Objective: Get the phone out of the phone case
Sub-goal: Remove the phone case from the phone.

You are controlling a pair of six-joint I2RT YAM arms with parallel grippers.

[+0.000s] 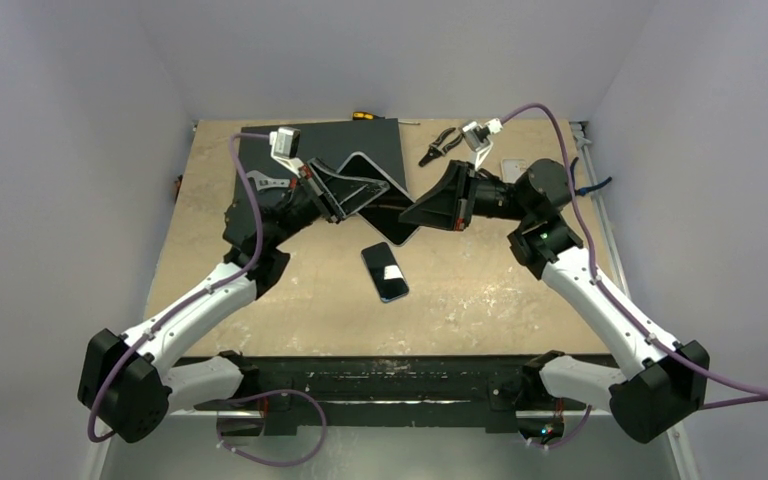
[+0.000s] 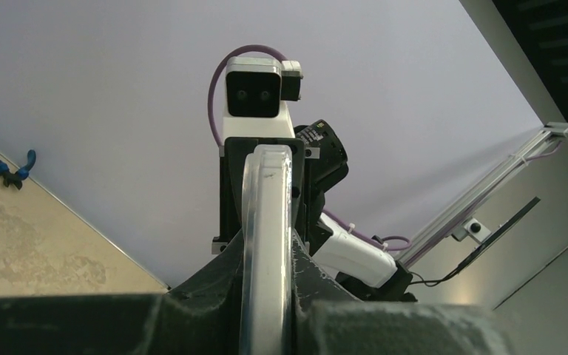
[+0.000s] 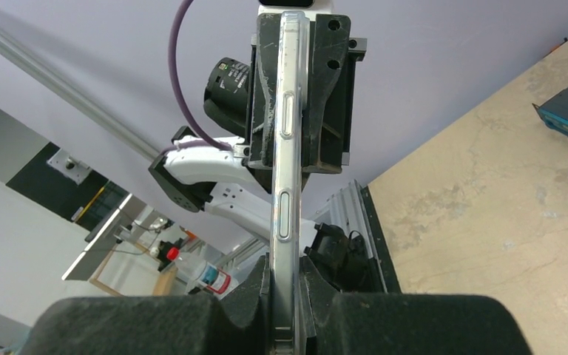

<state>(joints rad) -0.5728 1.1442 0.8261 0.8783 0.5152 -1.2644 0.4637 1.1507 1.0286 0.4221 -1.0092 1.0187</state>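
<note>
Phone (image 1: 385,271) lies flat on the desk (image 1: 480,290), screen up, apart from a second phone, in a clear case (image 1: 374,180), raised between both arms. Left wrist view: left jaws closed on the case's edge. Right wrist view: right jaws clamp its opposite end, edge-on.

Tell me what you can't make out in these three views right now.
- Wrist views: the case is edge-on, clamped in the left gripper and right gripper, so its faces are out of sight.
- Top view: the back of the loose phone; it lies screen up.
</note>
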